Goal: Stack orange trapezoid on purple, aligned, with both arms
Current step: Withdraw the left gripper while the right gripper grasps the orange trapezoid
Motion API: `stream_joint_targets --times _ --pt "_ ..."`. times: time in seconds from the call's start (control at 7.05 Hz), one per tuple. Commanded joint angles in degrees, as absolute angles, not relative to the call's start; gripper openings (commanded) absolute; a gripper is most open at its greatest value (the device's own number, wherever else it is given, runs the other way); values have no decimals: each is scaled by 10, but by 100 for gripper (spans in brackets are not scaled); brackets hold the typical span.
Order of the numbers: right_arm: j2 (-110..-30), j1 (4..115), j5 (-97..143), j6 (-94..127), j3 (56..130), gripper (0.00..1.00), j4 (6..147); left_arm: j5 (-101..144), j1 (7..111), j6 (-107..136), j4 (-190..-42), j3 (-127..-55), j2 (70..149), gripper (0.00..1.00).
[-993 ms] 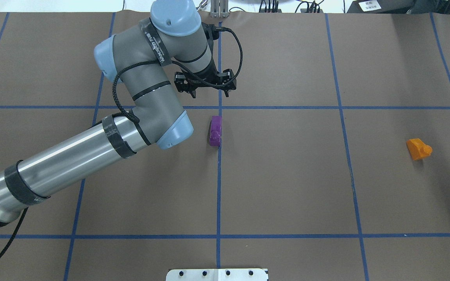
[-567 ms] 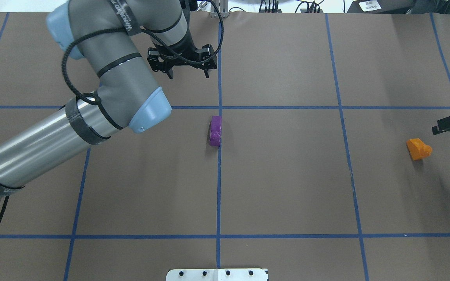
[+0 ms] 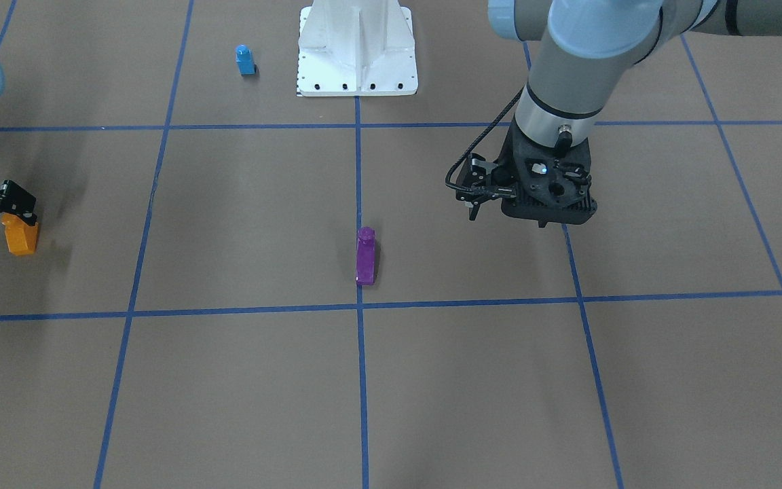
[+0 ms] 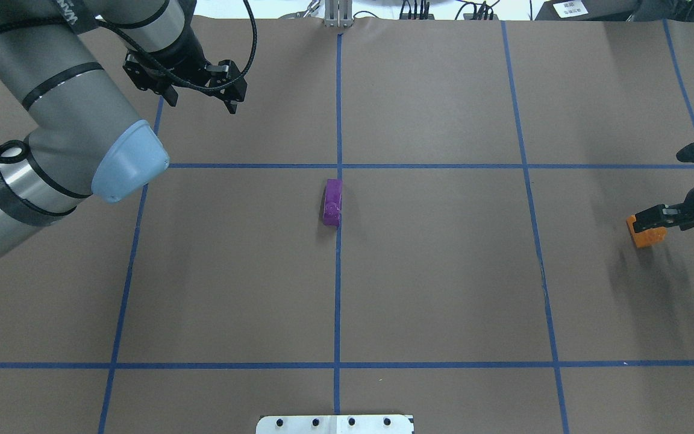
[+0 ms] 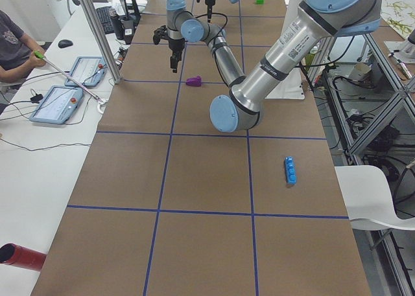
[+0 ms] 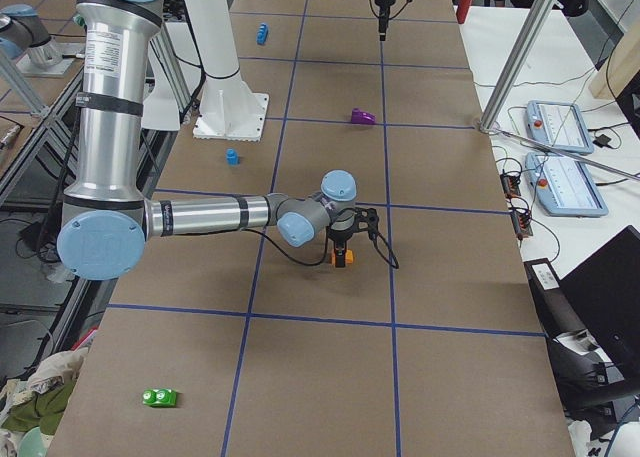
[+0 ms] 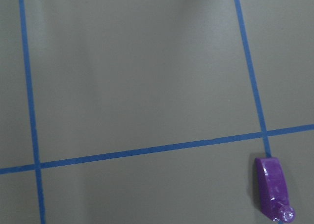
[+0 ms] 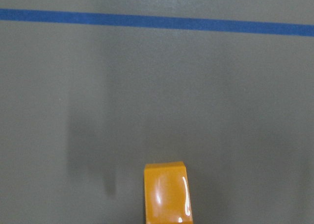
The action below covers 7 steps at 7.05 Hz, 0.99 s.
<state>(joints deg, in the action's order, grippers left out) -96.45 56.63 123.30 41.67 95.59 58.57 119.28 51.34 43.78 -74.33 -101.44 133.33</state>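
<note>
The purple block (image 4: 332,202) lies alone on the centre tape line, also in the front view (image 3: 365,257) and at the lower right of the left wrist view (image 7: 273,187). My left gripper (image 4: 201,101) is open and empty, high over the far left, well away from it. The orange trapezoid (image 4: 648,236) sits near the right edge, also in the front view (image 3: 21,236) and at the bottom of the right wrist view (image 8: 167,192). My right gripper (image 4: 675,214) is open, with one finger over the orange block's top edge and not closed on it.
A small blue single-stud block (image 3: 245,60) stands beside the white robot base (image 3: 357,47). A long blue brick (image 5: 291,170) lies at the table's left end, a green block (image 6: 160,397) at the right end. An operator and tablets are beyond the far edge.
My left arm has swung up and away to the far left, leaving the purple block untouched. My right gripper has come in from the right edge to above the orange trapezoid.
</note>
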Motion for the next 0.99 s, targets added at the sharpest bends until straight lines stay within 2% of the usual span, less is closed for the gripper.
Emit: stream_joint_targets --times 0.0,0.14,0.43,0.57,0.71,0.85 --pt "-953 552 1234 417 931 96 586 1194 522 428 -743 -1031 1306 100" --pt "-952 552 1238 418 932 82 586 1194 534 404 -741 -1033 1300 100" --pt "-954 552 1244 418 933 79 587 1194 538 399 -742 -1034 1296 100" --pt "-954 552 1246 419 935 54 588 1194 538 399 -742 -1034 1296 100" --pt "-956 553 1245 421 935 18 589 1194 538 399 -741 -1034 1297 100" --pt "-958 554 1247 420 936 0 592 1194 538 399 -741 -1034 1297 100"
